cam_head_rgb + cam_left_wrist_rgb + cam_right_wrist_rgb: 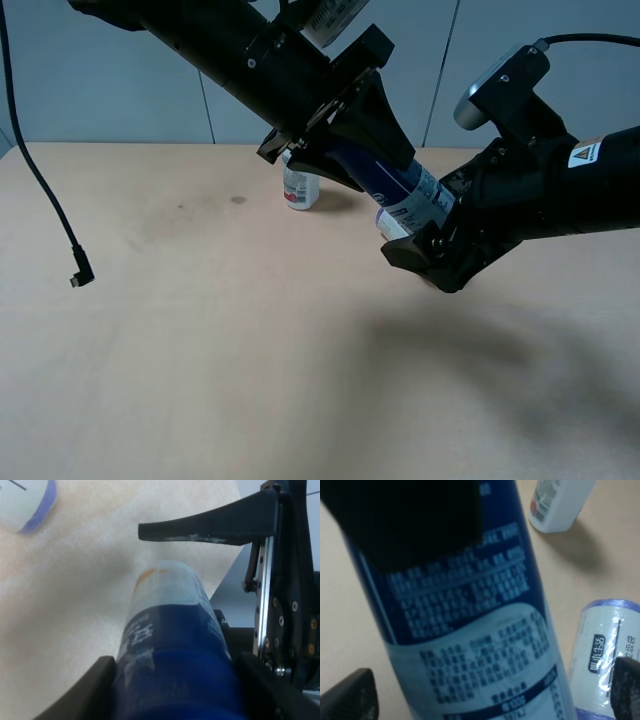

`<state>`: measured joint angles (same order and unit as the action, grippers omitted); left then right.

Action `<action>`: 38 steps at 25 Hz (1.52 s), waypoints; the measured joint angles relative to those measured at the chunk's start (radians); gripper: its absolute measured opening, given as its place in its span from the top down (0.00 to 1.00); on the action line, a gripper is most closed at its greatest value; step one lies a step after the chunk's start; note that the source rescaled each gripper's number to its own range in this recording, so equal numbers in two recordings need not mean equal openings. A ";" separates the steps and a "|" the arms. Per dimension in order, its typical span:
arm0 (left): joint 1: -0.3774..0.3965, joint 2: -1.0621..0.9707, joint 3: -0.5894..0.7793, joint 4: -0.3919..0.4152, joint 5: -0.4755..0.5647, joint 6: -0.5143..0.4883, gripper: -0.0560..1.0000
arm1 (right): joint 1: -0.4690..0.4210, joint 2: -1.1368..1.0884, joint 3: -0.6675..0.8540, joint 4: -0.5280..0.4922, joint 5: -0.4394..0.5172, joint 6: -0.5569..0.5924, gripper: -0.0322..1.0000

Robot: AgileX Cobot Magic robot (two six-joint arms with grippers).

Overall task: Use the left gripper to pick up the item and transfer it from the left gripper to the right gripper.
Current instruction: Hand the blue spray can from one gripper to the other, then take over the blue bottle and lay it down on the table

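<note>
The item, a slim bottle with a blue-and-white label, hangs tilted above the table. My left gripper reaches in from the upper left and is shut on its upper part. In the left wrist view the bottle lies between the fingers. My right gripper is open around the bottle's lower end. In the right wrist view the bottle fills the middle, and both black fingertips stand clear of its sides.
A small white bottle stands on the table behind the left gripper; it also shows in the right wrist view. A stubby white can with purple rims lies below the bottle. A black cable with a plug hangs at the left.
</note>
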<state>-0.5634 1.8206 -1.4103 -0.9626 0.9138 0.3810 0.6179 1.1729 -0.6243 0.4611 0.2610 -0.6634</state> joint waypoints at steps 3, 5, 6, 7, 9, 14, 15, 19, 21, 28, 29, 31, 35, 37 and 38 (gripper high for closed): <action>0.000 0.000 0.000 0.000 0.000 0.000 0.95 | 0.000 0.000 0.000 0.000 0.000 -0.009 0.28; 0.000 0.000 0.000 -0.002 0.000 0.000 0.95 | 0.000 0.000 0.000 -0.004 0.001 -0.028 0.94; 0.000 0.000 0.000 -0.004 -0.002 0.000 0.95 | 0.002 0.000 0.000 -0.007 0.003 -0.037 0.97; 0.000 0.000 0.000 -0.007 -0.002 0.001 0.95 | 0.003 0.000 0.000 -0.008 0.004 -0.042 0.87; 0.000 0.000 0.001 -0.012 -0.003 0.010 0.95 | 0.003 0.000 0.000 -0.009 0.002 -0.044 0.88; 0.000 0.001 0.001 -0.016 -0.007 0.024 0.95 | 0.003 0.000 0.000 -0.010 0.002 -0.044 0.88; 0.000 0.001 0.001 -0.017 -0.008 0.024 0.95 | 0.003 0.000 0.000 -0.010 0.002 -0.044 0.88; 0.000 0.001 0.001 -0.020 -0.021 0.028 0.95 | 0.003 0.000 0.000 -0.010 -0.001 -0.044 0.88; 0.000 0.001 0.002 -0.024 -0.030 0.028 0.95 | 0.003 0.000 0.000 -0.010 -0.003 -0.044 0.88; 0.000 0.000 0.002 -0.076 -0.065 0.035 0.16 | 0.003 0.003 0.000 -0.005 0.011 -0.040 0.95; 0.000 0.000 0.002 -0.076 -0.067 0.036 0.10 | 0.003 0.003 0.000 -0.005 0.011 -0.040 0.95; 0.000 -0.001 0.002 -0.077 -0.067 0.036 0.04 | 0.003 0.003 0.000 -0.005 0.011 -0.040 0.95; 0.000 -0.001 0.002 -0.081 -0.067 0.036 0.01 | 0.003 0.003 0.000 -0.005 0.011 -0.040 0.95; 0.000 -0.001 0.002 -0.081 -0.067 0.036 0.01 | 0.003 0.003 0.000 -0.005 0.011 -0.040 0.95; 0.000 -0.001 -0.001 -0.081 -0.066 0.036 0.01 | 0.003 0.003 0.000 -0.005 0.011 -0.040 0.95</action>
<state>-0.5634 1.8196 -1.4109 -1.0436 0.8476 0.4169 0.6208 1.1760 -0.6243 0.4561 0.2723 -0.7037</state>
